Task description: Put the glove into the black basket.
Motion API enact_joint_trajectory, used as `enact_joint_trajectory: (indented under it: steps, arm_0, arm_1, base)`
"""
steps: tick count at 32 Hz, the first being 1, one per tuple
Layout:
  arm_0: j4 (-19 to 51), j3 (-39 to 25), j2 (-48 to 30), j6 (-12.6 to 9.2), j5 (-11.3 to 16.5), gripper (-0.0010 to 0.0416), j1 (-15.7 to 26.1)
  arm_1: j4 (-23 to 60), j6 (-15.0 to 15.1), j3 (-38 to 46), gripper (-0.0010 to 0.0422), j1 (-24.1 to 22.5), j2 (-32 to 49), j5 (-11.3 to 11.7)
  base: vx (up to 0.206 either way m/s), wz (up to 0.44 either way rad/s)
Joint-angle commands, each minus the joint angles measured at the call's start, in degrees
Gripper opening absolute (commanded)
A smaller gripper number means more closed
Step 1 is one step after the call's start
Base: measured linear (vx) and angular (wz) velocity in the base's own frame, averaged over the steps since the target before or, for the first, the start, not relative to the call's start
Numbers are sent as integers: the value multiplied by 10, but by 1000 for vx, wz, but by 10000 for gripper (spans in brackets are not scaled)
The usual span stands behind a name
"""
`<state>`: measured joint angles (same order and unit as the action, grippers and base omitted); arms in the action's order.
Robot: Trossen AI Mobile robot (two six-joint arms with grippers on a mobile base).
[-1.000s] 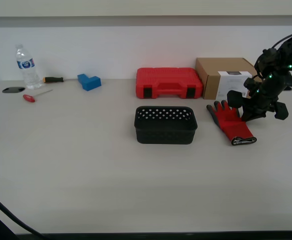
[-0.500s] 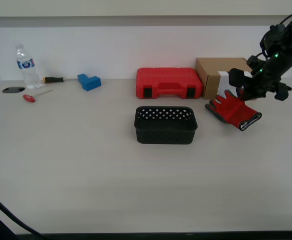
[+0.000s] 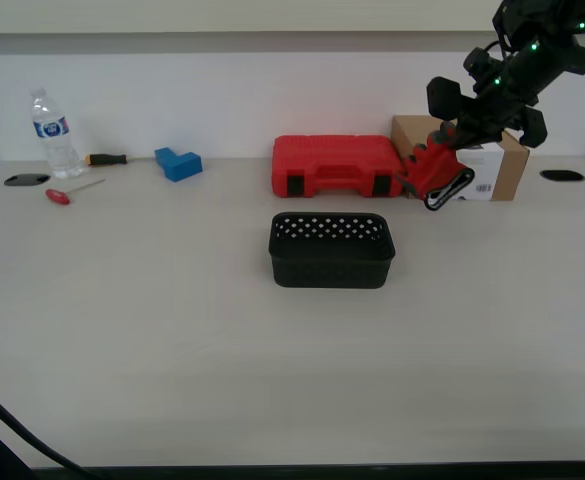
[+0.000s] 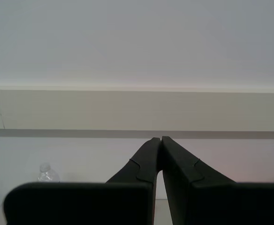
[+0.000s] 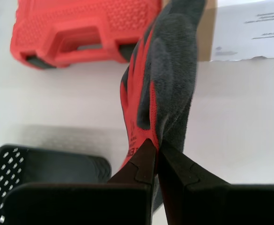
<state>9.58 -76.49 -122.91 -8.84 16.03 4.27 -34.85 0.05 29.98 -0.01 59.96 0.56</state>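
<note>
Above table, first gripper (image 5: 157, 151) raised, pinching glove (image 3: 435, 172).

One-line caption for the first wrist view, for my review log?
My first gripper holds the glove pinched above the table, with the black basket and red case beyond.

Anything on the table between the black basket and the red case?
No: bare tabletop between black basket and red case in the exterior view.
</note>
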Motion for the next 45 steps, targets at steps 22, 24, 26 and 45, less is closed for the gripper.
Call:
enact_joint_trajectory:
  steps: [22,24,26,45]
  arm_0:
    - [51,30,57,-44,-26,-1,221]
    - [37,48,57,-54,-26,-1,222]
    - [19,63,57,-62,-26,-1,224]
    - [-33,38,-72,-106,-37,-1,238]
  arm_1:
    - [-4,0,0,0,0,0,0]
    - [-4,0,0,0,0,0,1]
    - [-4,0,1,0,0,0,0]
    - [-4,0,0,0,0,0,1]
  base:
    - [0,0]
    - [0,0]
    - [0,0]
    - [0,2]
